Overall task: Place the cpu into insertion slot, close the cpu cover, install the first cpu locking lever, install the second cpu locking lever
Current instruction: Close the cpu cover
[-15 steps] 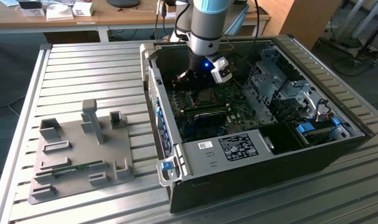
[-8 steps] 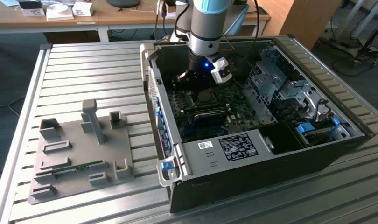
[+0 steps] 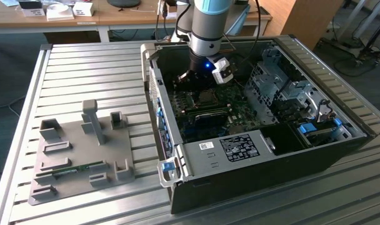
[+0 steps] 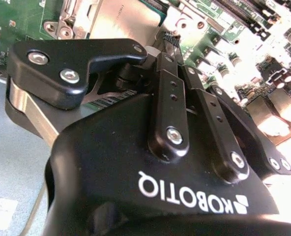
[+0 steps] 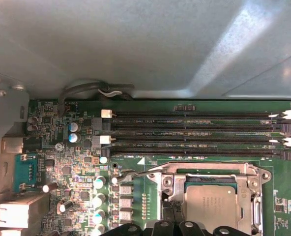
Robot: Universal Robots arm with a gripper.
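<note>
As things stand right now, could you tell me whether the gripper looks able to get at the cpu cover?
Probably yes: the gripper hangs right by the cpu cover, with nothing standing between them.

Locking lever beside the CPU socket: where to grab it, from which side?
Probably take the locking lever by its bent free end, jutting past the corner of the cpu cover. Come straight down from above, gripping across the wire: it lies low and thin along the motherboard.

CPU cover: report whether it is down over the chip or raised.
Down. In the first wrist view the cpu cover lies flat, framing the cpu through its opening.
</note>
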